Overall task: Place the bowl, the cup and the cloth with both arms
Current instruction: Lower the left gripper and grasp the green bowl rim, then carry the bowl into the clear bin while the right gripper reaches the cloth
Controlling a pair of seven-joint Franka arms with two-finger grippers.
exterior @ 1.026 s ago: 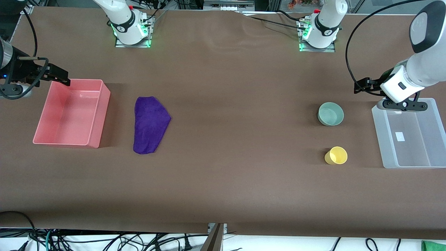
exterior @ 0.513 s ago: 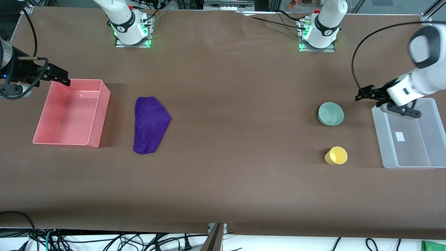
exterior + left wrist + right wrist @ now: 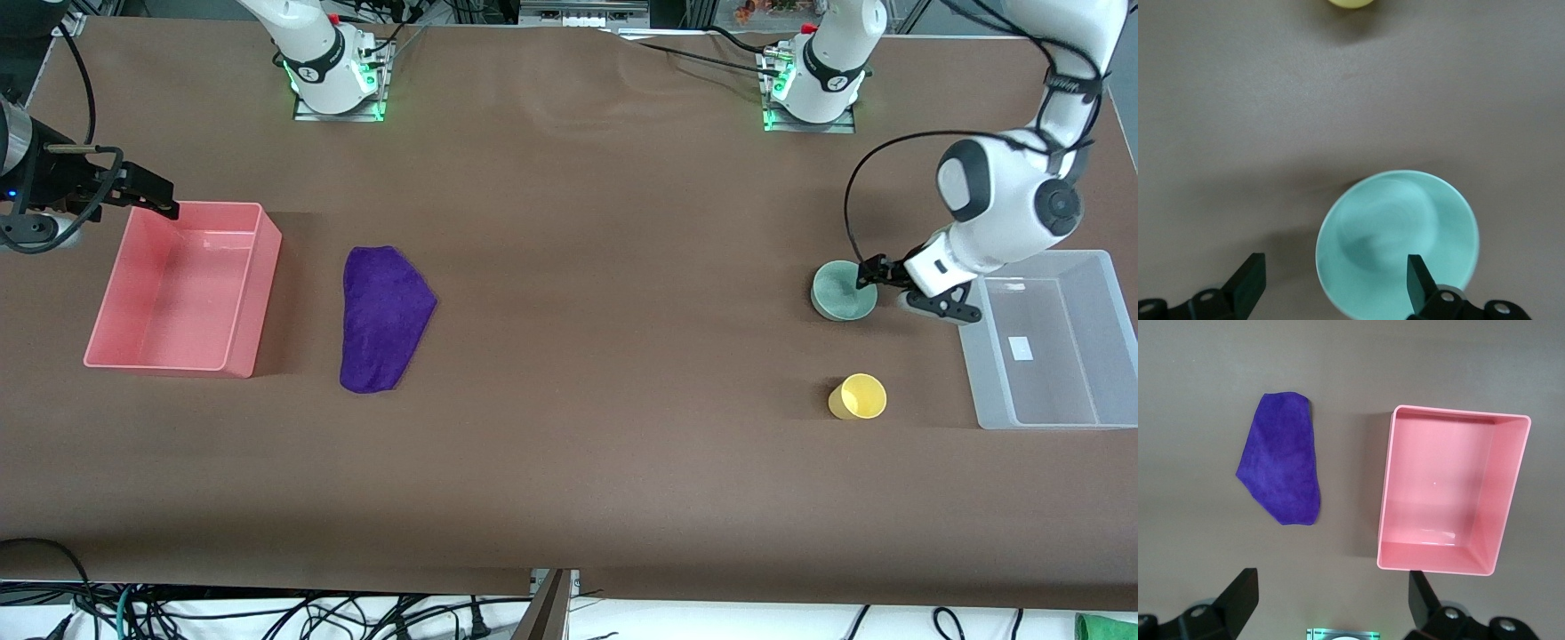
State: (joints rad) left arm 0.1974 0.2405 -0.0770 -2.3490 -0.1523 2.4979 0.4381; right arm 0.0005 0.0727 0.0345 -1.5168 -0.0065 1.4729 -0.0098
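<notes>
The mint-green bowl (image 3: 837, 293) stands toward the left arm's end of the table. The yellow cup (image 3: 859, 396) stands nearer the front camera than the bowl. My left gripper (image 3: 875, 277) is open, low over the bowl's rim on the side toward the clear bin. In the left wrist view the gripper (image 3: 1335, 287) has one finger over the bowl (image 3: 1398, 233) and the other over bare table; the cup (image 3: 1350, 3) just shows. The purple cloth (image 3: 382, 307) lies flat beside the pink bin. My right gripper (image 3: 153, 197) waits open above the pink bin's corner; its wrist view (image 3: 1331, 600) shows the cloth (image 3: 1281, 467).
A pink bin (image 3: 260, 293) stands empty at the right arm's end, also in the right wrist view (image 3: 1386, 487). A clear plastic bin (image 3: 971, 356) with a white label stands at the left arm's end, beside the bowl and cup.
My left arm has swung down from over the clear bin toward the bowl; its gripper now reaches the bowl's rim. The right arm and all objects have not moved.
</notes>
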